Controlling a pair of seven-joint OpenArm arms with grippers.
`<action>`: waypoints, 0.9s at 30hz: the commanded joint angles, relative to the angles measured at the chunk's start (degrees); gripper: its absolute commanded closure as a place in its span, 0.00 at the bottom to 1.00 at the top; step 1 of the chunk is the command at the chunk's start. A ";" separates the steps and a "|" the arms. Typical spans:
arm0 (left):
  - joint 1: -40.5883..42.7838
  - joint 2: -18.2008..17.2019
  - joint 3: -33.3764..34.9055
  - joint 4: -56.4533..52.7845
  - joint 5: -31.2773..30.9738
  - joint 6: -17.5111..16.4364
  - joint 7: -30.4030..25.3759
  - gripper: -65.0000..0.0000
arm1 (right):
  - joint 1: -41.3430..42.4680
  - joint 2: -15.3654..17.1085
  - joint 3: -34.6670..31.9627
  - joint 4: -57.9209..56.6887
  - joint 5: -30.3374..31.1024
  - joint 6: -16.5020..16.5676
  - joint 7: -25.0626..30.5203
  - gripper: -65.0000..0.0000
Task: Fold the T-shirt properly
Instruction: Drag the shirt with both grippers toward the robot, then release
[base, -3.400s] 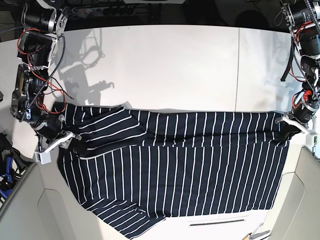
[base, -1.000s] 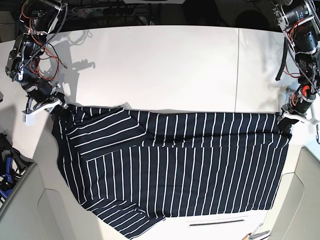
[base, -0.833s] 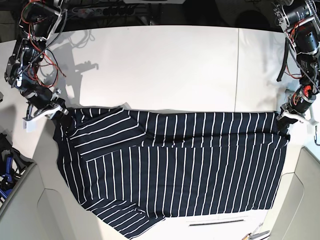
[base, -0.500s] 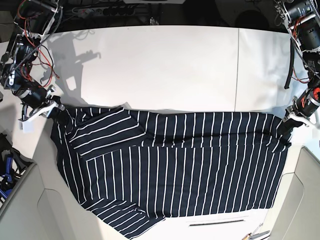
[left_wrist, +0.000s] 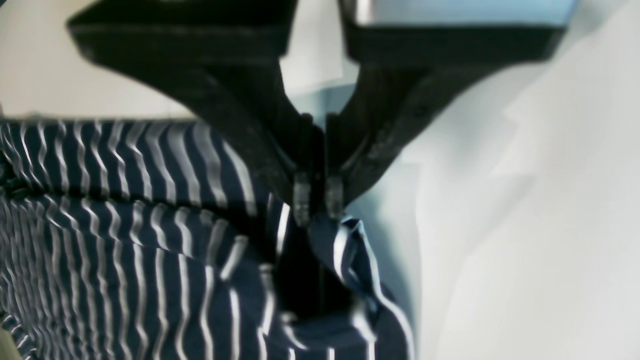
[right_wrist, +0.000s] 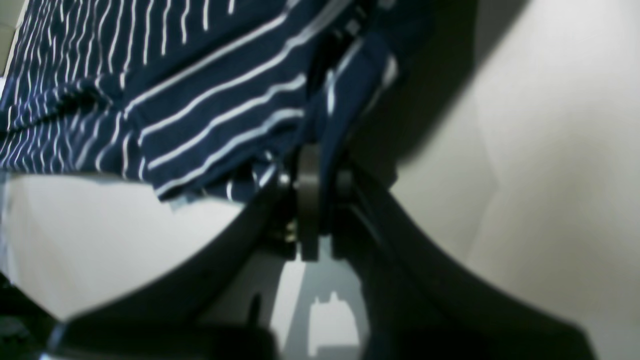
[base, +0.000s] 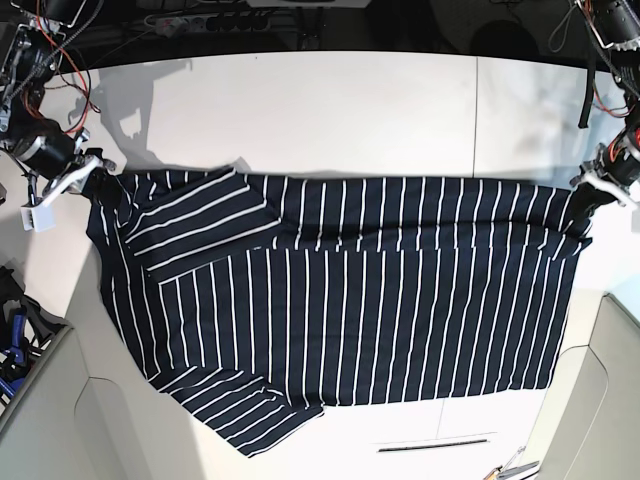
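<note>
The dark navy T-shirt with thin white stripes lies spread across the white table, stretched wide between both grippers. My left gripper, at the right of the base view, is shut on the shirt's right corner; in the left wrist view the black fingers pinch a bunched fold of the shirt. My right gripper, at the left of the base view, is shut on the shirt's left corner, and the right wrist view shows the shirt clamped in the closed gripper. A sleeve hangs toward the front edge.
Light grey side panels flank the table at the front left and at the front right. A dark slot runs along the front edge. Cables and arm bases sit at the back corners.
Both grippers have moved toward the table's back and outward, carrying the shirt's upper edge with them. The shirt now lies farther back and is stretched flatter and wider.
</note>
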 joint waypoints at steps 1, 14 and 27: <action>0.42 -1.25 -1.18 1.55 -1.77 -0.67 -0.70 1.00 | -0.28 1.46 0.87 1.36 1.62 0.20 0.76 1.00; 12.26 -0.13 -3.26 8.52 -7.37 -0.67 2.21 1.00 | -10.54 4.48 6.91 1.97 6.91 0.28 -1.09 1.00; 22.64 0.04 -3.26 15.08 -8.59 -0.67 2.43 1.00 | -18.75 4.57 12.66 2.12 10.14 0.90 -2.54 1.00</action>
